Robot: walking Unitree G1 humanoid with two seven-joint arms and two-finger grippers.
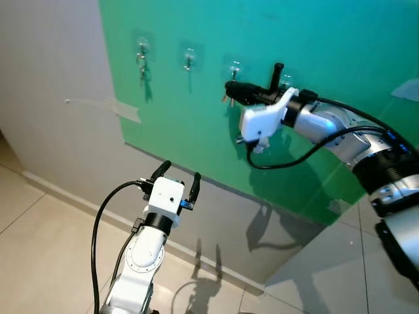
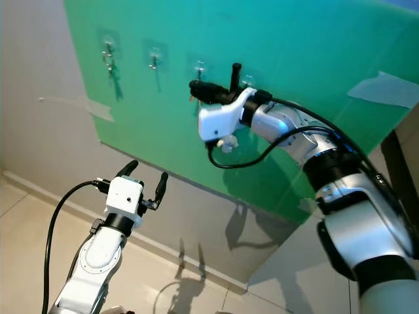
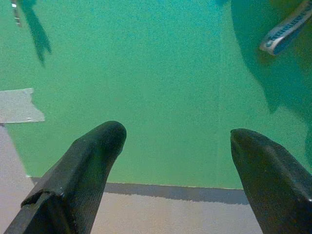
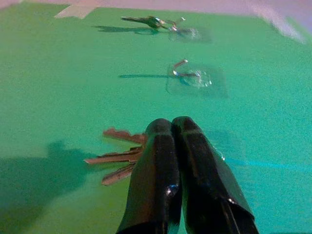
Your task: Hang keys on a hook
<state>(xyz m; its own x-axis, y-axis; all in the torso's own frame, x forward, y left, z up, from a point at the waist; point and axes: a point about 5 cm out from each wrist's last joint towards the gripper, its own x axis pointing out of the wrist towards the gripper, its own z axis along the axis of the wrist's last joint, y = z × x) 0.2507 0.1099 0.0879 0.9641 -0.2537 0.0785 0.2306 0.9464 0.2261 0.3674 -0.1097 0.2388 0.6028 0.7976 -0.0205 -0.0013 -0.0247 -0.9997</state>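
Several clear stick-on hooks sit in a row on a green panel (image 1: 196,131). A set of keys (image 1: 141,60) hangs from the leftmost hook, and the second hook (image 1: 189,59) is bare. My right gripper (image 1: 229,87) is raised to the panel just below the third hook (image 1: 234,67). It is shut on a bunch of brownish keys (image 4: 117,157) that fan out beside its fingers (image 4: 195,161). In the right wrist view, the bare hook (image 4: 187,78) and the hook with keys (image 4: 183,31) lie beyond the fingertips. My left gripper (image 1: 178,178) is open, low and facing the wall.
A fourth hook (image 1: 286,80) sits behind the right wrist. A strip of tape (image 1: 124,110) holds the panel's left edge to the grey wall, with more tape (image 1: 407,89) at the far right. Tiled floor (image 1: 39,248) lies below the skirting.
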